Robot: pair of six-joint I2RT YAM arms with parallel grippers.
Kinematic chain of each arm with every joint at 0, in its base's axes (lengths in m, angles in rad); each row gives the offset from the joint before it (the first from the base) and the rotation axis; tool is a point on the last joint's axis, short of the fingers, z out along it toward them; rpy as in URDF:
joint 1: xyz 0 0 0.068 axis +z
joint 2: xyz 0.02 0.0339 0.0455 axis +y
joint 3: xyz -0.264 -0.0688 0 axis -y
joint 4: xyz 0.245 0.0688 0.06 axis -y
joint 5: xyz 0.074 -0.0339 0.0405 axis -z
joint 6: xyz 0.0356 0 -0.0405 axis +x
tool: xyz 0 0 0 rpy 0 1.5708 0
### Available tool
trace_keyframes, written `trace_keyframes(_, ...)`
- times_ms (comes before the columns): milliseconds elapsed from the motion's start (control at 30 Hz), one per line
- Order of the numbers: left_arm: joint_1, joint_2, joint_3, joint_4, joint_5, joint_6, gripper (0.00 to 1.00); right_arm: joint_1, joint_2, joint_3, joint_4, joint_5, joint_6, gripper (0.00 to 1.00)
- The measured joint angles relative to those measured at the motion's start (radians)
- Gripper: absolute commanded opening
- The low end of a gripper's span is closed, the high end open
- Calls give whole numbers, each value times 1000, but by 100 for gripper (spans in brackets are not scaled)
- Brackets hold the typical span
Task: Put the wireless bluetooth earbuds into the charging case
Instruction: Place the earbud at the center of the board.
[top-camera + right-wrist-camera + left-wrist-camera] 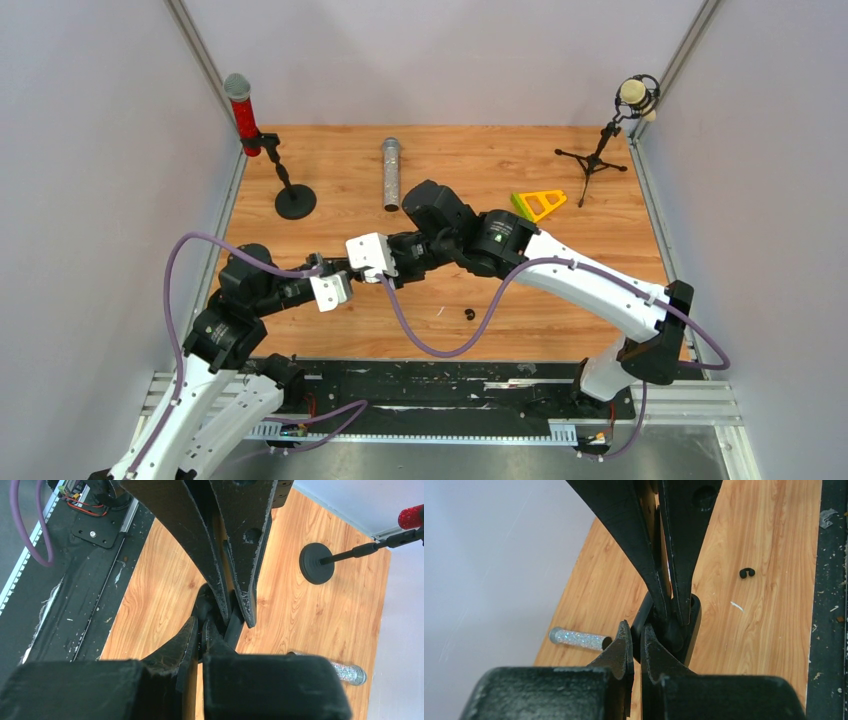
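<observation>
My left fingers (636,630) and right fingers (200,626) each pinched the black charging case (674,635), meeting above the wood-grain surface (480,160). Pale walls (100,150) enclosed it, and a glittery microphone (391,175) lay on it.

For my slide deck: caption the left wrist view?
Both arms' jaws pinch a black case over the wooden table, glittery microphone beyond.

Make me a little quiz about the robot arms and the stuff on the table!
1. True or false: the silver microphone lies flat.
2. The left end effector and right end effector are: A) both open; B) both shut on the black case; C) one open, one shut.
3. Fill in: the standing microphone at back left is ____.
Key: 1 true; 2 B; 3 red.
</observation>
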Motion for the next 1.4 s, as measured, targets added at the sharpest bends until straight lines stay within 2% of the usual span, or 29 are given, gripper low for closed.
trace_keyframes(400,1,0,0,-23,-13,8,0,14,45,29,-9,56,2,0)
trace_keyframes(1100,2,-20,0,11,-1,53,0,122,72,145,-119,329,26,0)
trace_keyframes(1400,3,-42,-3,20,-16,13,0,137,82,163,-116,356,45,0)
